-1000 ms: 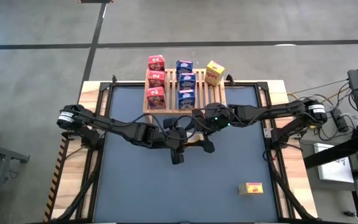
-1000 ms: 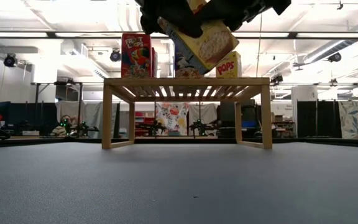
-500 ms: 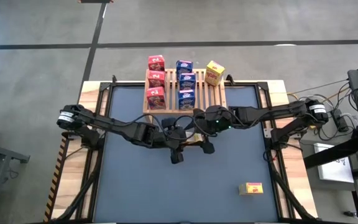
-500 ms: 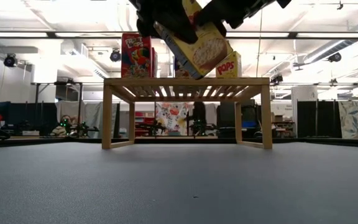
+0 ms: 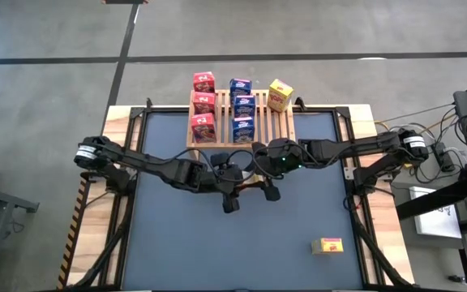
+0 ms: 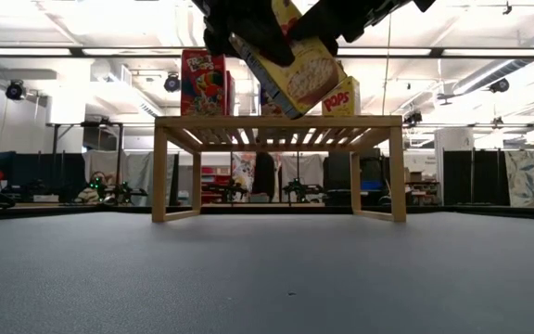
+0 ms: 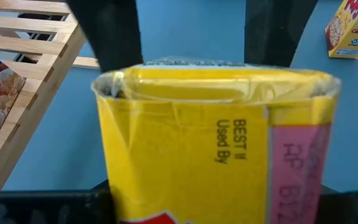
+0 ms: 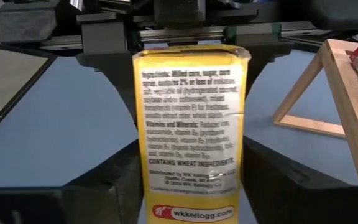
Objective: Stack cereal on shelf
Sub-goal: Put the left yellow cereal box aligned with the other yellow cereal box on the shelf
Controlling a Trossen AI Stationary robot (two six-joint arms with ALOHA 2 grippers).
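While both hands are meeting mid-worktop, a handover is under way: the left hand is clamped on the yellow cereal box as the right hand is bracketing it, grip unclear. Next, left releasing, right carrying to the shelf at 12 o'clock, where six boxes are crowding the left slats; spare box is lying at 5 o'clock.

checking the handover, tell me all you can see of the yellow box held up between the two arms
The yellow box is a small printed cardboard cereal carton, ingredient text on one narrow side, a best-by stamp near its end flap. It hangs tilted in the air in front of the wooden rack, clear of the table. The left hand grips one end; the right hand has a finger on either side of the other.
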